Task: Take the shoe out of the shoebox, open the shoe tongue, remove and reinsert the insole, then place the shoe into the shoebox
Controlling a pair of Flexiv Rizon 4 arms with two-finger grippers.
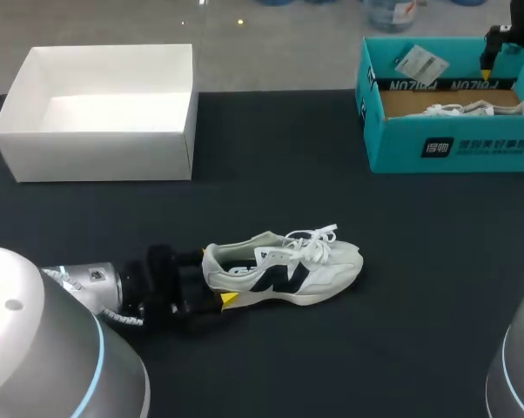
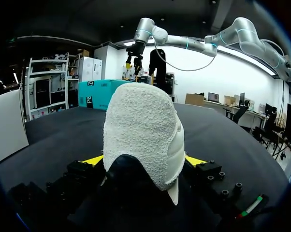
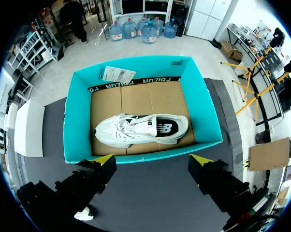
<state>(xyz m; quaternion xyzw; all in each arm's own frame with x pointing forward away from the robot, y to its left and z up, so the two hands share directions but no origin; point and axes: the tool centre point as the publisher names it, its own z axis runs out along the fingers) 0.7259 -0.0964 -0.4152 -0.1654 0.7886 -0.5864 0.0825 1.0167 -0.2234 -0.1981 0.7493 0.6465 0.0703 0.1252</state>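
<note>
A: What colour is the shoe [image 1: 284,268]?
B: White and cream, with white laces — and a big black letter on its side.
A: And the shoebox [image 1: 399,150]?
B: Blue-green outside, brown inside. The other shoe [image 3: 141,130] in it is white with a black mark too.
A: The tabletop [image 1: 332,200]?
B: Black. The big box [image 1: 97,155] is plain white.
A: The left end effector [image 2: 145,160] and right end effector [image 3: 152,159]?
B: Black, with yellow tips.

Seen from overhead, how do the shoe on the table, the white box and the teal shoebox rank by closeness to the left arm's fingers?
1. Shoe on the table: heel between the fingers of the left gripper.
2. White box: farther back, left side.
3. Teal shoebox: far right corner.
</note>
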